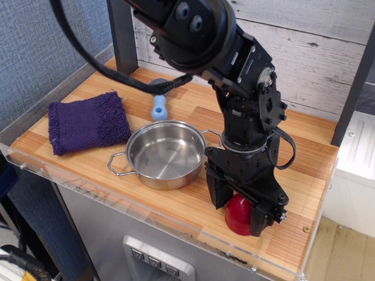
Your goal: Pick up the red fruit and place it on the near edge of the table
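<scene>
The red fruit [237, 215], a glossy dark-red dome, stands on the wooden table [293, 175] close to its near edge, right of the steel pot. My black gripper [240, 213] reaches down over it with one finger on each side. The jaws look spread a little wider than the fruit, and the left finger [217, 196] stands apart from it. The right finger [262, 219] hides the fruit's right side.
A steel pot [161, 155] with two handles sits left of the fruit. A purple towel [88, 122] lies at the left. A blue-handled scoop [159, 102] lies behind the pot. The clear acrylic rim [176, 225] runs along the near edge.
</scene>
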Controlling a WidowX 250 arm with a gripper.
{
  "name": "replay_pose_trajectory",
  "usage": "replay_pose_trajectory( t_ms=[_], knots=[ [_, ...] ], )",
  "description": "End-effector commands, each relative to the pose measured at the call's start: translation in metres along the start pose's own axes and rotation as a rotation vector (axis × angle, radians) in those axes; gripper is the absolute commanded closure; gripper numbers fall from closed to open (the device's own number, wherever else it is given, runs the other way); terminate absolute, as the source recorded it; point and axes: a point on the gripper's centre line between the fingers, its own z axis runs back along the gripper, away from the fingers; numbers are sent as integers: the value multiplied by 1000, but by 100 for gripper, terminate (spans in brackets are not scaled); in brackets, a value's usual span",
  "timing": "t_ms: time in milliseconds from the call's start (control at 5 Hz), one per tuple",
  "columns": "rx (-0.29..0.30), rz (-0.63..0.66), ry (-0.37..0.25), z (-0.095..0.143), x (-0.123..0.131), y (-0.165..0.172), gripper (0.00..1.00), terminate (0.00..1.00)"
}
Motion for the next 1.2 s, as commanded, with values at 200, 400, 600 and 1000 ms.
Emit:
replay_pose_trajectory(
  t_ms=[200, 400, 600, 1000],
  knots=[
    [-18, 7, -61, 26, 5, 9, 0, 0],
    [-31, 34, -101, 52, 14, 13, 0, 0],
    [-55, 65, -128, 85, 22, 17, 0, 0],
    [49, 98, -285, 149, 22, 33, 0, 0]
  ],
)
